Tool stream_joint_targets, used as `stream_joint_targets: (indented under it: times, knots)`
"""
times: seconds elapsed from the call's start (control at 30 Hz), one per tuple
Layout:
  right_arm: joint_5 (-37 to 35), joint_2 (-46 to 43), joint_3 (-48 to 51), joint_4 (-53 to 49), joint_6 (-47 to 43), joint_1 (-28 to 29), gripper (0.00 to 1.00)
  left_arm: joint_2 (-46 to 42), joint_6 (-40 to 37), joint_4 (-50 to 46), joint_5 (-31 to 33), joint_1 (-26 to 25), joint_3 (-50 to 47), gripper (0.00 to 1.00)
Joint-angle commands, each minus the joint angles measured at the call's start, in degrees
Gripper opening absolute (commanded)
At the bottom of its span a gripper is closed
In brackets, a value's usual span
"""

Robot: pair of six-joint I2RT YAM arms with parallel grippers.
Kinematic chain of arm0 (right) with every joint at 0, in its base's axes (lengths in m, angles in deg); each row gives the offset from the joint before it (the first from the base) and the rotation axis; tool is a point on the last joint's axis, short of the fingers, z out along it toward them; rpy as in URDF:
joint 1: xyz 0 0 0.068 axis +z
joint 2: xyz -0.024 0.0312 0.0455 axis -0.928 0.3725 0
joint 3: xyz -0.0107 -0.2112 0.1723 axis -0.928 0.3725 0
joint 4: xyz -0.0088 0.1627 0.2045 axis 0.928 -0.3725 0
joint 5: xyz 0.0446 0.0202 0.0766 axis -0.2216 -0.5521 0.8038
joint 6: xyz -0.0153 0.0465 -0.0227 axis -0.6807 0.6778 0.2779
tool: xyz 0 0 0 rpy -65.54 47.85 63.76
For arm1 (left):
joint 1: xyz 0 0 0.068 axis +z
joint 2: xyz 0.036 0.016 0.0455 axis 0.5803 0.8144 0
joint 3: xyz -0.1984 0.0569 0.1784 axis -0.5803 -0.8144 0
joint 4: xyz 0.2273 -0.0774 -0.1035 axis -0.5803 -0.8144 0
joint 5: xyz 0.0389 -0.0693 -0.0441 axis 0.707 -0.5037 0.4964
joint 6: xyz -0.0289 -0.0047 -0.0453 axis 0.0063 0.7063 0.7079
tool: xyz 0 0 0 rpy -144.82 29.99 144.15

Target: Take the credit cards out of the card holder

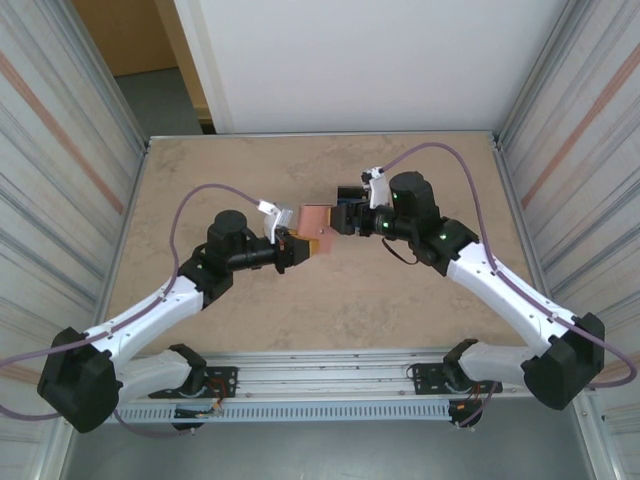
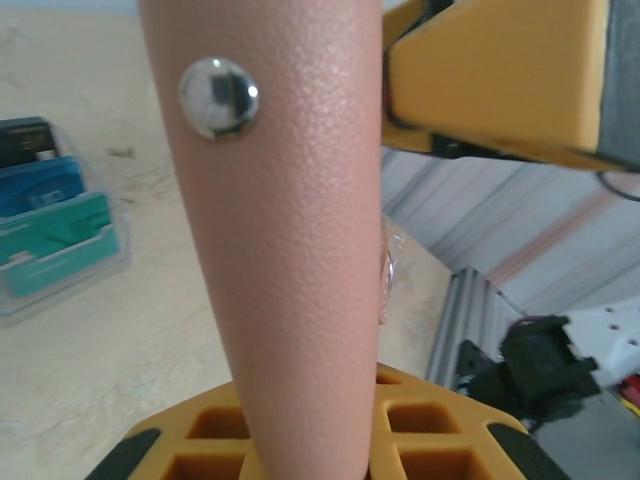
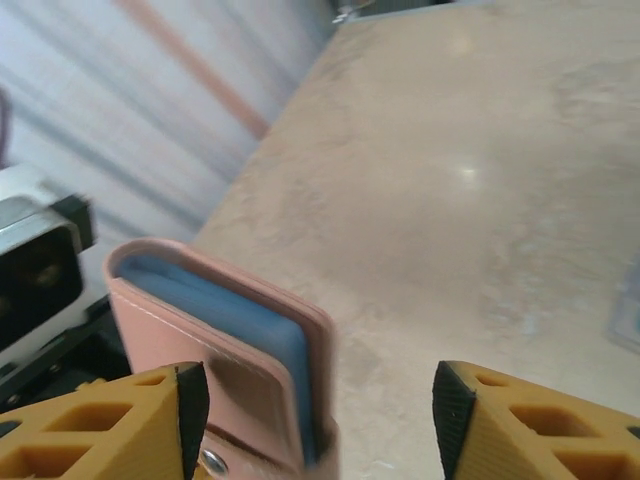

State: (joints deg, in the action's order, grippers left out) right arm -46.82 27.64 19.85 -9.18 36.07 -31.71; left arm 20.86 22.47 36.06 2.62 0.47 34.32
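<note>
Your left hand [image 2: 310,445] is clamped shut on the card holder [image 2: 290,250]. It pinches the salmon flap that carries the metal snap [image 2: 218,97] and holds the wallet up over the middle of the bench [image 1: 300,320]. Your right hand [image 3: 318,405] faces it from the other side with its jaws apart. The wallet's folded edge, blue-grey lining inside the salmon cover, stands just beside one pad [image 3: 140,410]. The other pad has a clear gap to it, so nothing is gripped on that side.

For progress, look at the left wrist view. The credit cards [image 2: 50,210], one black, one blue and one teal, lie fanned in a clear plastic tray [image 2: 60,285] on the bench, well apart from the wallet. From that you can judge that those three are out of the salmon cover. You cannot tell from these views which edge of the bench they lie near.

No card edge shows in the pocket seen from the right wrist. Only part of that pocket is in view, so you cannot rule out another card inside. What seems left is to check the pockets, decide whether the cards must also leave the clear tray, and set the wallet down
</note>
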Motion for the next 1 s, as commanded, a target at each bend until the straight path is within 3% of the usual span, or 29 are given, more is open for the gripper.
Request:
stream_joint_targets:
  times: [0.0, 0.37, 0.97]
  knots:
    - [-11.9, -2.3, -1.9, -6.4, 4.7, 1.5, 0.58, -1.0, -3.2, -1.4, 6.8, -0.5, -0.1, 0.00]
    - [-26.3, 0.0, -7.3, -15.4, 11.0, 11.9, 0.49, 1.8, -5.4, -0.7, 10.9, -0.5, 0.3, 0.00]
    - [-22.9, 12.4, -15.1, -16.2, 12.2, 14.9, 0.39, 4.9, -4.3, 2.0, 11.3, -0.4, 1.4, 0.00]
